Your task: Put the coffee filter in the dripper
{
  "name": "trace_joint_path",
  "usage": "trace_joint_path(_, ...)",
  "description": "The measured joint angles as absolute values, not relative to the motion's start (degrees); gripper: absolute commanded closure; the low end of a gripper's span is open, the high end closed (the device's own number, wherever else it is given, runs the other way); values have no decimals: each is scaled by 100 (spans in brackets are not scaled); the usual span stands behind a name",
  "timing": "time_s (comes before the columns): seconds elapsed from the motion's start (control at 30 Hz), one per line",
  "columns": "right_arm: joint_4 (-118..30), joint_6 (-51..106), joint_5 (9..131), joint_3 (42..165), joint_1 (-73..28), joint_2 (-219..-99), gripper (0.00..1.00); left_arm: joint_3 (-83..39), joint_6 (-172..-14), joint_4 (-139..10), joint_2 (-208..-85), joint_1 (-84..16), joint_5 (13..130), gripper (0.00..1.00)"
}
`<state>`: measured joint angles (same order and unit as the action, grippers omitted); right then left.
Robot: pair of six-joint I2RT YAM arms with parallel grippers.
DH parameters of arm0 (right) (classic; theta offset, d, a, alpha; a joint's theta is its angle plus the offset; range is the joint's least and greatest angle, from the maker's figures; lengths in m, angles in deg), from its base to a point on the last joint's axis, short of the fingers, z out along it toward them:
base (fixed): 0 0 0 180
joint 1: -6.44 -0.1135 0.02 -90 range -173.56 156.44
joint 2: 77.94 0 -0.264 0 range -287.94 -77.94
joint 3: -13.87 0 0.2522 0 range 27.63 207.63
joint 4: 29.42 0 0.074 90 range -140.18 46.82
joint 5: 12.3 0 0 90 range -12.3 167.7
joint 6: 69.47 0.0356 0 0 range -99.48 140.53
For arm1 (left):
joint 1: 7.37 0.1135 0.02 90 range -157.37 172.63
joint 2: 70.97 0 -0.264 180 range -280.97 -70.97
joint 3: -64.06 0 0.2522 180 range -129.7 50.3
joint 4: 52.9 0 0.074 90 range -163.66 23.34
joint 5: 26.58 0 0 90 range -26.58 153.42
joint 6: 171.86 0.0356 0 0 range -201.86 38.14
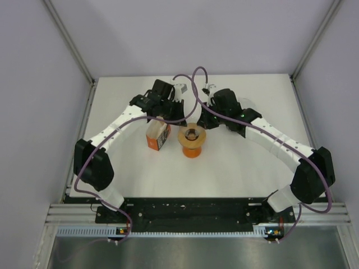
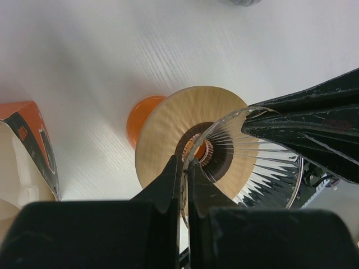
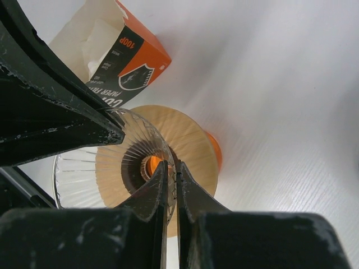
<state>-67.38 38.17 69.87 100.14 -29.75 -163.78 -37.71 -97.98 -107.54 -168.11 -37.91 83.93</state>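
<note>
White table (image 1: 252,162) boxed in by plain grey walls (image 1: 168,33), nothing fancy. The only filter paper (image 3: 90,36) I can spot is the white stuff poking out of the open orange box (image 1: 158,136), which sits just left of the stand, so no filter is in the dripper.

The dripper (image 2: 249,162) is a clear ribbed cone, and both arms have it by the rim. The left fingers (image 2: 178,171) are pinched on the near edge of the rim in their own camera. The right fingers (image 3: 161,176) are pinched the same way on the opposite edge. Each wrist view also catches the other arm's fingers clamped on the far side of the rim.

Through the cone you can see a wooden ring (image 1: 184,136) on an orange base (image 1: 192,151). The cone's narrow end lines up with the ring's hole. I can't tell whether it's actually seated or just above it.

The wrist cams are the only place where the cone really shows up. From the top camera it's basically invisible, and you just get the ring, the base, the box and both arms meeting over the middle of the table. On the flip side, all three views show the box standing beside the base.
</note>
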Motion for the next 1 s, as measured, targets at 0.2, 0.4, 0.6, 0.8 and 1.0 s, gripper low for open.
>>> trace_joint_path(0.2, -6288, 3883, 6921, 9675, -2973, -16243, 100, -3237, -9794, -10195, -16553, -3783, 8404, 100)
trace_joint_path(0.4, -5901, 3920, 6917, 9354, -2955, -16166, 100, -3019, -9794, -9904, -16591, -3759, 8478, 100)
trace_joint_path(0.6, -5462, 3962, 7028, 9100, -2907, -16107, 100, -3139, -9728, -9825, -16744, -3745, 8492, 100)
trace_joint_path(0.8, -5305, 4012, 7076, 9026, -2892, -16081, 100, -3191, -9667, -9812, -16827, -3721, 8559, 99)
trace_joint_path(1.0, -5458, 3986, 7039, 9133, -2896, -16107, 87, -3576, -9278, -10188, -17008, -3732, 8653, 62)
